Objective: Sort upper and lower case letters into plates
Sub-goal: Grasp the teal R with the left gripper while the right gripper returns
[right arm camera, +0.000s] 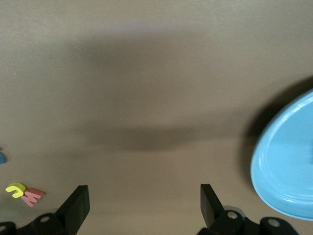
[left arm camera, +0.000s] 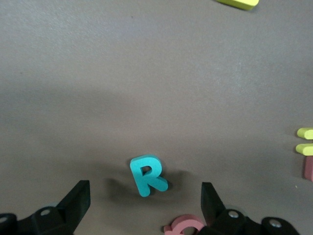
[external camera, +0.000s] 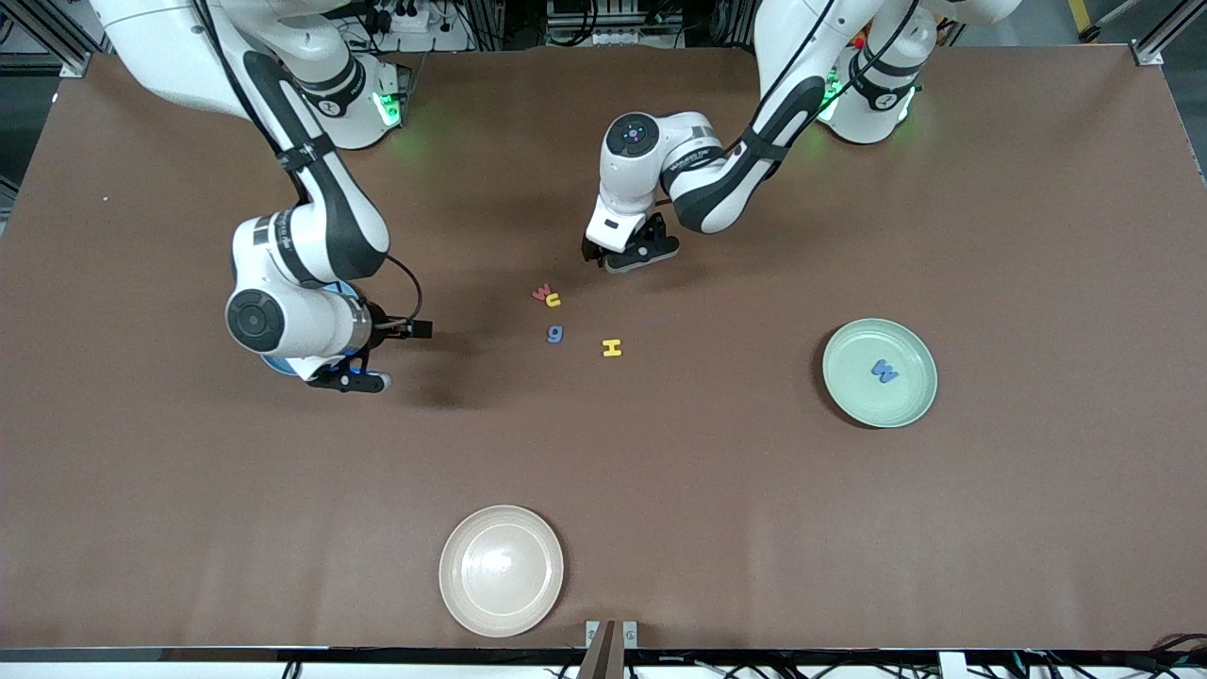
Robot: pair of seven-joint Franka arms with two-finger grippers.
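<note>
My left gripper [external camera: 630, 255] hangs open and low over a teal R [left arm camera: 146, 176], which lies flat between its open fingers. A red Q [left arm camera: 183, 226] lies beside one fingertip. Nearer the front camera lie a red w [external camera: 541, 293], a yellow u [external camera: 553, 301], a blue g [external camera: 555, 333] and a yellow H [external camera: 612, 348]. A blue W [external camera: 884, 371] rests in the mint green plate [external camera: 886, 410] toward the left arm's end. My right gripper [external camera: 354, 377] is open and empty over bare table beside the sky blue plate [right arm camera: 288, 166], which the right arm mostly hides in the front view.
A cream-white plate [external camera: 501, 570] sits near the table's front edge, nearer the front camera than the letters. Brown tabletop stretches between the letter cluster and each plate.
</note>
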